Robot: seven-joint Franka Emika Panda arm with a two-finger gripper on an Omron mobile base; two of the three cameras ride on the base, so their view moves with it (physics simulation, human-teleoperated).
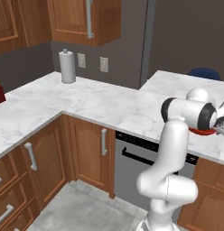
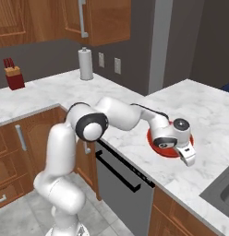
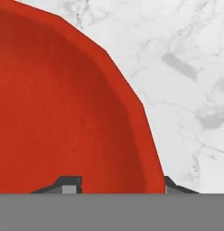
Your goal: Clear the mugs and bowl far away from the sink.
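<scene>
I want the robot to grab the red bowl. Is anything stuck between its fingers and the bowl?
No, nothing visible is in the way. In the hand view the gripper sits right at the red bowl, one fingertip inside the rim and one outside it over the marble counter. Nothing lies between them.

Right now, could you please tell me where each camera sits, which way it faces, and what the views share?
Left base view: behind the arm on its left, looking forward and down over the marble counter with the paper towel roll; the white arm rises at lower right.
Right base view: behind on the right, facing the same counter; the arm rises at lower left, its pincer at the red bowl, sink at lower right.
Hand view: on the hand, looking down the fingertips straddling the bowl's rim.
All three share bowl and counter.
</scene>
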